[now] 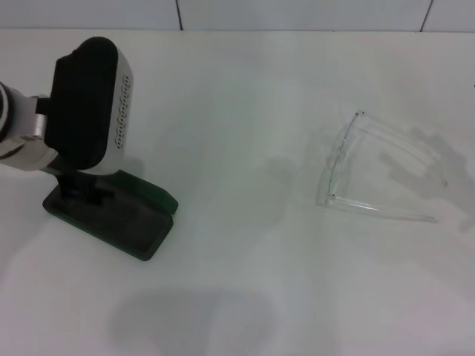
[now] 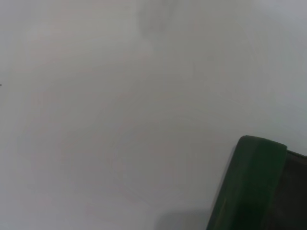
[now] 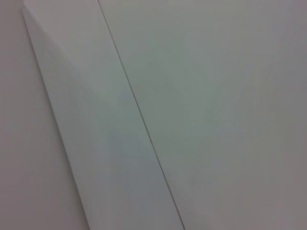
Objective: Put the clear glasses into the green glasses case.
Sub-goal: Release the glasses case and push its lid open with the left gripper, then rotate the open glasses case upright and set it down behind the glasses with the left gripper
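Note:
The green glasses case (image 1: 137, 230) lies on the white table at the left. It looks open, with a dark inside and a green flap (image 1: 152, 194) on its far side. My left gripper (image 1: 83, 194) reaches down onto the case's left end, under the black and white wrist housing. In the left wrist view only a green corner of the case (image 2: 249, 182) shows. The clear glasses (image 1: 338, 159) lie on the table at the right, arms unfolded and pointing right, well apart from the case. My right gripper is out of view.
The white table (image 1: 237, 111) ends at a tiled wall (image 1: 297, 13) along the back. A soft shadow (image 1: 193, 319) falls near the table's front. The right wrist view shows only white panels with a seam (image 3: 139, 115).

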`<act>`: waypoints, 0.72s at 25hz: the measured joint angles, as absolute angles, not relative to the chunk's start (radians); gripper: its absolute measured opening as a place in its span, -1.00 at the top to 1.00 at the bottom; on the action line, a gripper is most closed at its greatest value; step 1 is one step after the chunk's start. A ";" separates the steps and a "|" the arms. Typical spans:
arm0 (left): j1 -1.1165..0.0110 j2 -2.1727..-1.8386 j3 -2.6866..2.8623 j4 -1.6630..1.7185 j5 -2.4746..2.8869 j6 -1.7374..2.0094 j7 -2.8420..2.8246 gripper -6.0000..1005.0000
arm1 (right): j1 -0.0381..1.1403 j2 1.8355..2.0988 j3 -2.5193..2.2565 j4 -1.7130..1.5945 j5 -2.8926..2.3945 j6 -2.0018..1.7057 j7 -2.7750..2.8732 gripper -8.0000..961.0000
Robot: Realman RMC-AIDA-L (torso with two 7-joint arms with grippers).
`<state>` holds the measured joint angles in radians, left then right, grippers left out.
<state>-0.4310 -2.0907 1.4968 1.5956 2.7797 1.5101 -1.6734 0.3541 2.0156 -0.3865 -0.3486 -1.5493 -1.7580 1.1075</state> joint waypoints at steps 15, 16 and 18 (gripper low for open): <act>-0.424 -2.091 1.540 1.599 2.831 1.511 -1.703 -0.03 | 0.336 2.016 -0.386 -0.336 -1.549 -1.770 1.083 -0.81; -0.423 -2.091 1.543 1.603 2.831 1.511 -1.704 0.04 | 0.335 2.016 -0.386 -0.336 -1.549 -1.770 1.083 -0.81; -0.417 -2.091 1.550 1.618 2.830 1.511 -1.711 0.18 | 0.333 2.016 -0.386 -0.335 -1.549 -1.770 1.083 -0.81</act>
